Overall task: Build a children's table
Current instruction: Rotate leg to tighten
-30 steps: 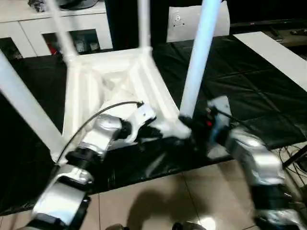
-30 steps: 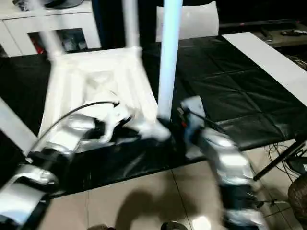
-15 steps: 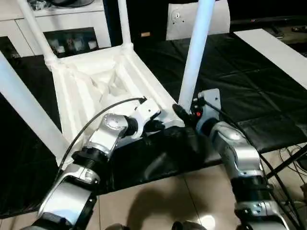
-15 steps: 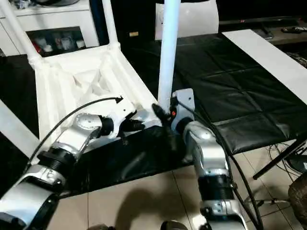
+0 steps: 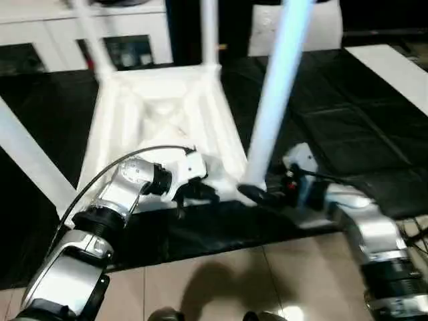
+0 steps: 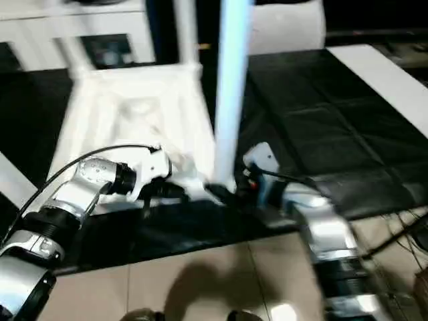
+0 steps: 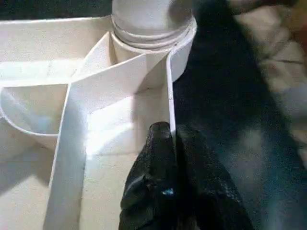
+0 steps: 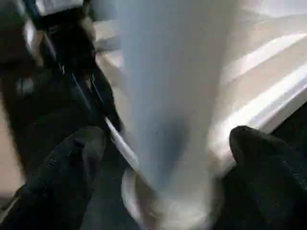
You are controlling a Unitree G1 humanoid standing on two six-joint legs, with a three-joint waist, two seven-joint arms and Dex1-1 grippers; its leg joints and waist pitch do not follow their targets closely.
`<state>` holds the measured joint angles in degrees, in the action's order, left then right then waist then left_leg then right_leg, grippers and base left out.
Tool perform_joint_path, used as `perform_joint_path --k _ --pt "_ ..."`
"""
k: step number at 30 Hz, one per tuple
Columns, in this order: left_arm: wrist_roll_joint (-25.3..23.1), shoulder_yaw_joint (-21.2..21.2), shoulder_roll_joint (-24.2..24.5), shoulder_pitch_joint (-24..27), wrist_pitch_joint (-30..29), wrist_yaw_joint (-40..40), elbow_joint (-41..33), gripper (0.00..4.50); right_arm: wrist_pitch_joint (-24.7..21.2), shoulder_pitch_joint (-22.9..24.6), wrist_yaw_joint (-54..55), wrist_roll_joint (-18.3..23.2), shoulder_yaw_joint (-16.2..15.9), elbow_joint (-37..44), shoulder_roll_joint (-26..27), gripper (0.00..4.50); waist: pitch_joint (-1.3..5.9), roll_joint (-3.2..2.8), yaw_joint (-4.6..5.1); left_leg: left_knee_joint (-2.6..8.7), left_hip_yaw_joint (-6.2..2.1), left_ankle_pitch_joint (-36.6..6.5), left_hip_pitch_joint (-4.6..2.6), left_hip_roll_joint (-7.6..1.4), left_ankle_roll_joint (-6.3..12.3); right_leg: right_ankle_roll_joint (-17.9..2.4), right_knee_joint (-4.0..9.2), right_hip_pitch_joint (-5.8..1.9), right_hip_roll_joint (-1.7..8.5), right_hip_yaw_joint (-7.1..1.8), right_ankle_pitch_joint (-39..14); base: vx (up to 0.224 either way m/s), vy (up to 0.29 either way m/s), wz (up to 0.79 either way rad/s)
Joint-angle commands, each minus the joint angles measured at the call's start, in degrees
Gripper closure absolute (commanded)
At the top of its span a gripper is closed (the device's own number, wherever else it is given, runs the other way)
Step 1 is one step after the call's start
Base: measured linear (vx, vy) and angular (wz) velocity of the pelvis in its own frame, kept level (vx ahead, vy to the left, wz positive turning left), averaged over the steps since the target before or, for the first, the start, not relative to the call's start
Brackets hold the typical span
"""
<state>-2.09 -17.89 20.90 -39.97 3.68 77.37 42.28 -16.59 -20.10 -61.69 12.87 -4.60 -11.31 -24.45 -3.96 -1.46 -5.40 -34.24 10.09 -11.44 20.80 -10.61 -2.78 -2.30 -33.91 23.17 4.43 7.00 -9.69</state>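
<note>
The children's table [image 5: 160, 114] lies upside down on a black mat, ribbed underside up, with white legs standing in its corner sockets. The near right leg [image 5: 277, 93] rises from the corner closest to me. My left gripper [image 5: 200, 194] is at the near edge beside that corner. In the left wrist view my left gripper [image 7: 171, 134] is shut on the table's thin rim wall, just below the socket [image 7: 151, 28]. My right gripper [image 5: 257, 195] is at the base of that leg. In the right wrist view its fingers [image 8: 72, 158] stand wide apart on either side of the leg [image 8: 172, 96].
The black mat [image 5: 348, 114] covers a work table whose front edge stands above the tiled floor [image 5: 221, 281]. A white cabinet [image 5: 80, 27] stands at the back left. A flat white board [image 5: 394, 73] lies at the right, and a white panel [image 5: 301, 30] leans at the back.
My right gripper's fingers have spread apart from the base of the near right leg. My left gripper has kept its hold on the rim. The camera has shifted.
</note>
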Motion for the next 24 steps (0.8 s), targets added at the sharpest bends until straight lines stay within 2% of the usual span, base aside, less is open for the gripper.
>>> perform_joint_path --k 1,2,3,5,8,11,14,16,19,20,24 --pt "0.5 -2.3 0.3 -0.4 1.9 5.8 -2.1 4.50 0.9 -0.5 -5.2 0.9 -1.1 1.8 -1.5 0.03 4.55 0.40 0.04 3.48 -0.64 -5.5 -0.52 -3.34 5.42 -11.9 3.27 -3.74 5.07 -4.14 -9.0 0.000 0.000 0.00" --pt "0.5 -2.3 0.3 -0.4 1.9 5.8 -2.1 4.50 0.9 -0.5 -5.2 0.9 -1.1 1.8 -1.5 0.03 4.50 0.51 0.01 3.44 -0.62 -5.7 -0.43 -3.25 5.46 -11.8 3.41 -3.78 5.10 -4.11 -9.5 0.000 0.000 0.00" --pt "1.2 -2.7 0.4 -0.3 2.5 8.6 -2.2 4.50 -1.0 -0.9 -9.8 3.6 -1.7 2.1 -3.1 0.03 4.49 0.72 -0.09 3.45 -0.61 -6.3 -0.40 -3.14 5.48 -11.4 3.65 -3.95 5.14 -4.02 -11.1 0.000 0.000 0.00" --pt "1.5 -2.8 0.3 -0.3 2.8 9.9 -2.3 4.50 -1.5 -1.1 -11.8 4.5 -2.0 1.8 -3.7 0.33 4.54 0.64 -0.51 3.40 -0.67 -6.1 -0.44 -3.29 5.42 -10.5 3.81 -3.80 5.18 -4.01 -13.2 0.000 0.000 0.00" --pt "1.5 -4.1 0.2 -0.1 3.9 12.9 -3.1 4.50 -2.2 -1.8 -16.4 5.0 -3.6 0.7 -4.7 0.43 4.73 0.69 -0.82 3.36 -0.75 -5.3 -0.45 -3.42 5.31 -10.7 3.53 -3.73 5.13 -3.99 -12.1 0.000 0.000 0.00" --pt "1.4 -5.0 0.3 -0.3 4.7 14.0 -3.1 4.50 -2.2 -2.3 -18.2 5.4 -4.6 0.0 -5.2 0.78 4.81 0.85 -1.19 3.31 -0.73 -4.6 -0.47 -3.42 5.38 -11.0 3.37 -3.65 5.09 -3.99 -11.0 0.000 0.000 0.00" --pt "1.3 -5.3 0.3 -0.5 5.0 14.3 -2.9 4.50 -2.4 -2.5 -19.3 5.6 -5.2 -0.2 -5.5 0.87 4.85 0.65 -1.57 3.23 -0.74 -4.3 -0.46 -3.38 5.28 -10.7 3.33 -3.62 5.15 -3.99 -11.2 0.000 0.000 0.00" --pt "1.0 -5.2 0.2 -0.9 5.4 14.7 -2.4 4.50 -2.5 -2.7 -20.7 5.8 -5.7 -0.4 -5.9 1.23 4.90 0.77 -1.72 3.23 -0.75 -4.2 -0.45 -3.41 5.19 -10.6 3.31 -3.65 5.12 -3.96 -11.1 0.000 0.000 0.00" --pt "0.9 -5.1 0.2 -1.1 5.7 15.0 -1.9 4.50 -2.9 -2.7 -21.6 6.3 -5.8 -0.3 -6.1 1.33 4.94 0.88 -1.95 3.19 -0.76 -3.8 -0.37 -3.35 5.30 -10.3 3.28 -3.73 5.11 -3.94 -11.2 0.000 0.000 0.00" --pt "0.9 -5.3 0.3 -1.2 5.9 15.1 -1.8 4.50 -3.1 -2.8 -22.0 6.5 -5.9 -0.3 -6.3 1.59 4.99 0.88 -2.00 3.16 -0.76 -3.5 -0.39 -3.36 5.31 -10.2 3.24 -3.68 5.07 -3.92 -11.0 0.000 0.000 0.00" --pt "1.0 -5.6 0.7 -1.3 6.3 15.1 -1.5 4.50 -3.3 -3.1 -22.8 6.8 -6.2 -0.6 -6.5 1.91 5.02 0.93 -2.12 3.11 -0.76 -3.4 -0.36 -3.32 5.43 -10.1 3.21 -3.69 5.06 -3.88 -10.9 0.000 0.000 0.00"
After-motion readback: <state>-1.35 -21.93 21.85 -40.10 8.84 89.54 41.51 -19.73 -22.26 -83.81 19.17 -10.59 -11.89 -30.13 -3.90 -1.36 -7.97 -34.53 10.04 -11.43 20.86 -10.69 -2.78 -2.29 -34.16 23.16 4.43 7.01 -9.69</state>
